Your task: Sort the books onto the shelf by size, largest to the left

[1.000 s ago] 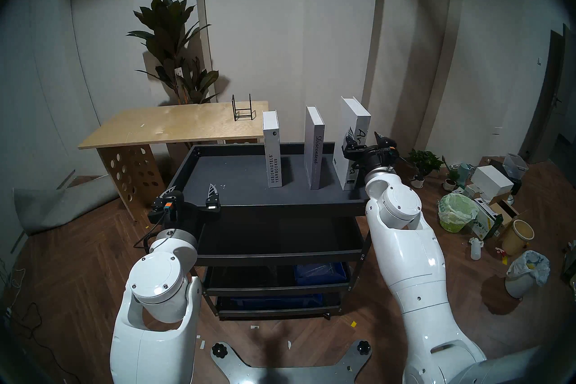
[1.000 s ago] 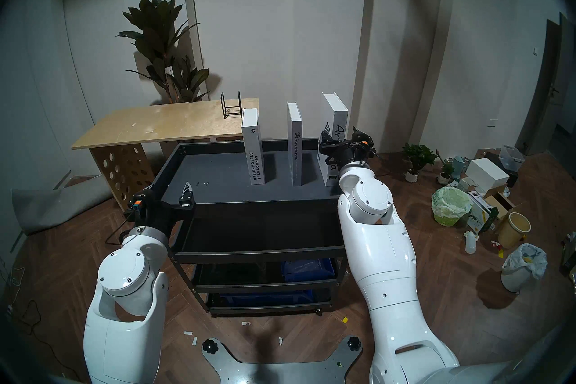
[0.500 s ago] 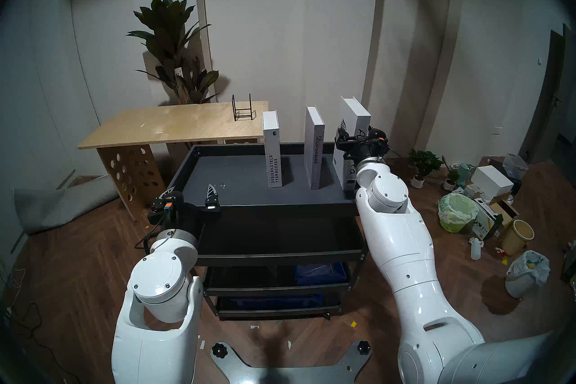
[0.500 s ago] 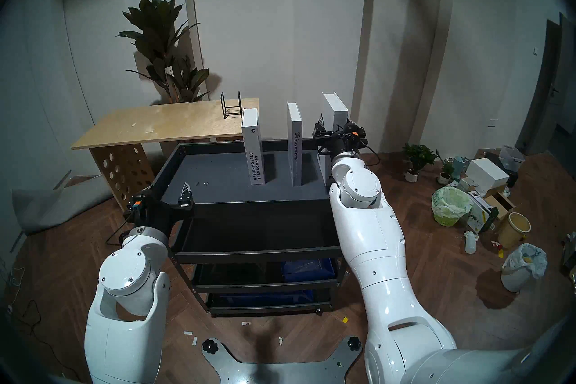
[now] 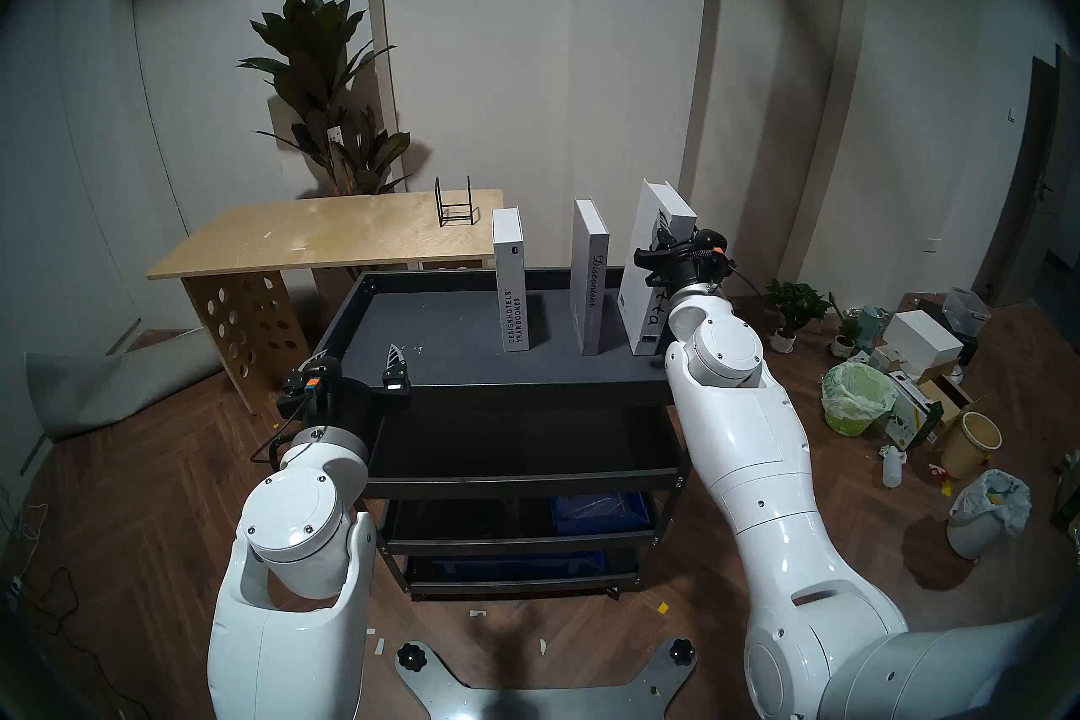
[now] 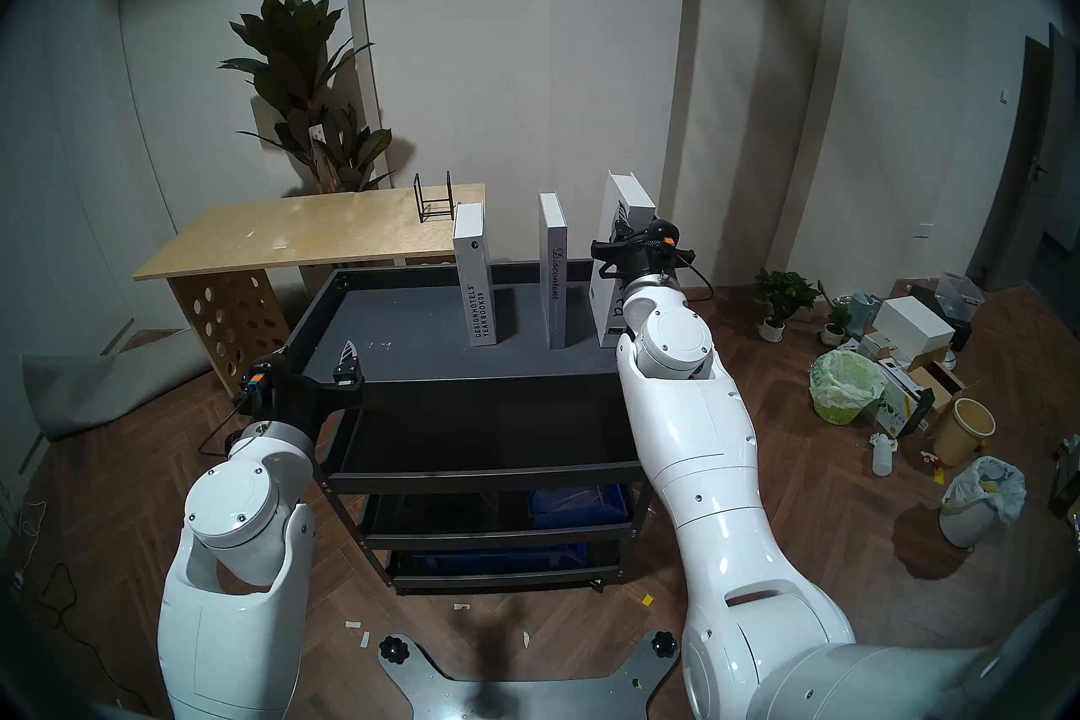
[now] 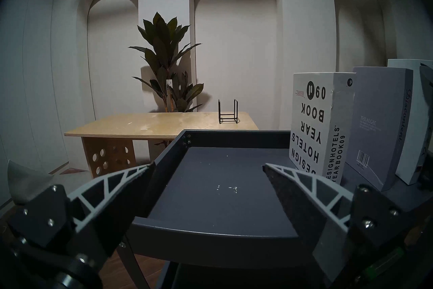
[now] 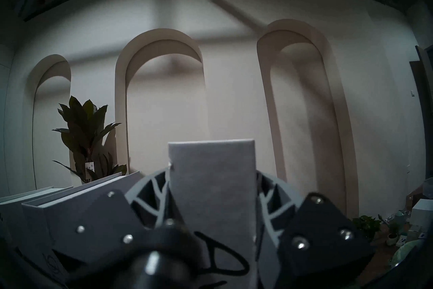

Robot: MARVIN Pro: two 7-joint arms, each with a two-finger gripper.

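A two-armed white robot is standing in front of a black metal cart. The cart's dark grey top tray, the shelf for this job, is holding three white books standing upright in a row, spines facing the robot and well apart from each other.

The order is running the wrong way: the shortest book, Designhotels Yearbook09, is standing leftmost, the slim Discontent is in the middle, and the tallest, Arletta, is at the far right end, just beside the tray's right rim.

The right gripper is clamping Arletta's spine, one finger on each cover, a little above mid-height. The book's long axis is standing vertical but tilting slightly, its top leaning right; its bottom edge seems to be just off the tray, though the arm is hiding that corner.

The left gripper is hanging open and empty at the tray's front-left corner, straddling the rim.

The whole left half of the tray is lying bare, so there is open room there. Arletta's path leftward is crossing both other books, so it is probably needing to pass in front of or above them.
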